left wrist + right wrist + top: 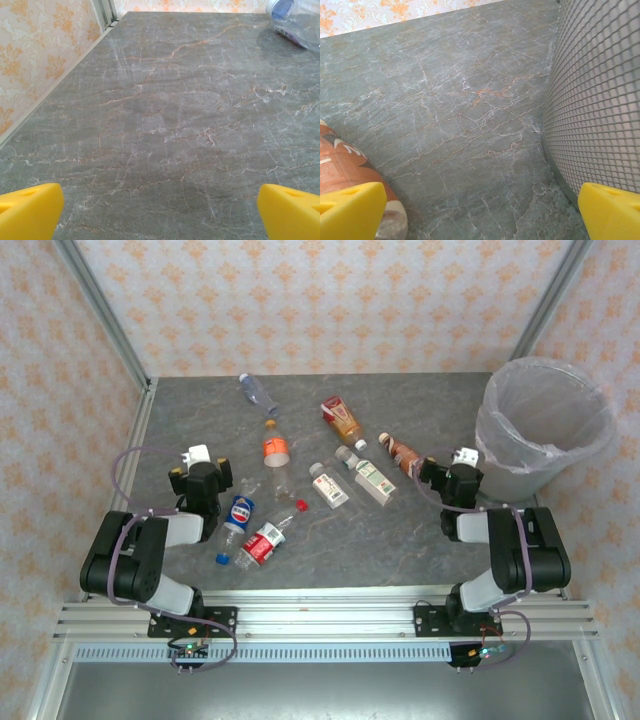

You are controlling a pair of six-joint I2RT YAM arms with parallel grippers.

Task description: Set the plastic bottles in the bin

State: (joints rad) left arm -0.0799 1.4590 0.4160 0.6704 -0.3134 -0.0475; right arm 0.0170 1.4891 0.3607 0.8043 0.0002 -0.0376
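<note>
Our left claw (160, 216) gapes empty over bare tabletop (165, 115). The plastic bottles (263, 542) lie scattered mid-tabletop. Our right claw (480, 214), also spread, has the brown bottle (345, 160) by its left fingertip. The bottle seemingly lies diagonally, cap far-left. An off-centre squeeze could roll it away, or we might clip the bin (600, 100) alongside.

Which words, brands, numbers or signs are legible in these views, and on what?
No text can be read as words.
blue-label bottle: lettering too small.
red-label bottle: white marks, too small.
brown-label bottle: white lettering, cropped and blurred.
other bottles: labels too small.
</note>
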